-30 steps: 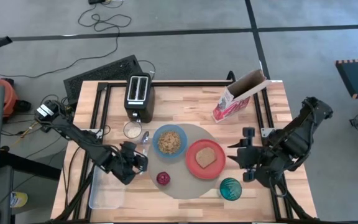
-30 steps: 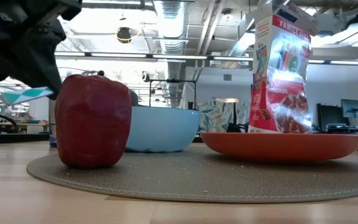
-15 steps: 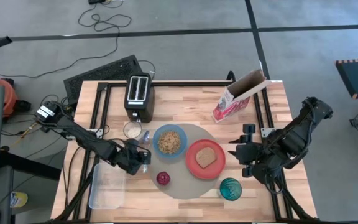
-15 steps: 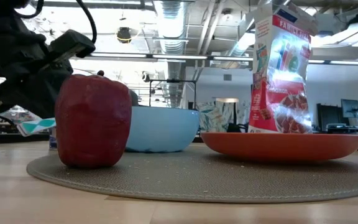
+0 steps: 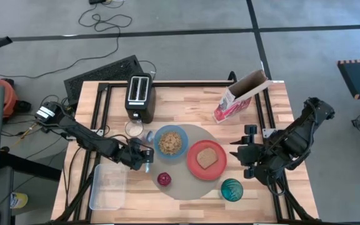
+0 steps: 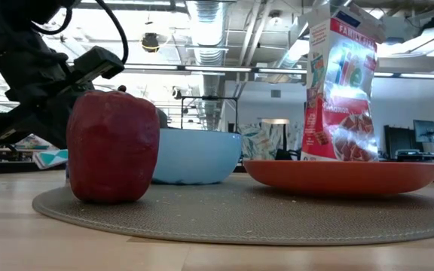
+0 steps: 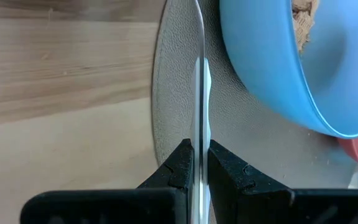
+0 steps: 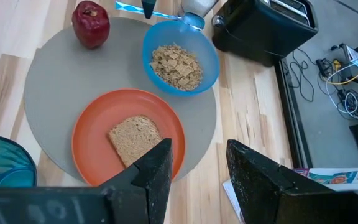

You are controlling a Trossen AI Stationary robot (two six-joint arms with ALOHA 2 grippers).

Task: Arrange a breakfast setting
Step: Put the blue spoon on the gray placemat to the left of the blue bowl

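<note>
A light wooden table (image 5: pixel 186 94) with black rails along its sides carries everything. A round grey-beige mat (image 5: pixel 186 187) lies near its middle, toward the front edge. Directly on the wood stand a black-and-silver toaster (image 5: pixel 140 97) at the back left, a small clear cup (image 5: pixel 133 130) just in front of it, an open cereal box (image 5: pixel 239 97) at the back right, a teal glass (image 5: pixel 232 189) just beside the mat's right edge, and a clear plastic tub (image 5: pixel 108 185) at the front left.

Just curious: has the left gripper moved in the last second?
Yes. The left gripper, shut on the spoon, moved toward the bowl, away from the tub.
</note>
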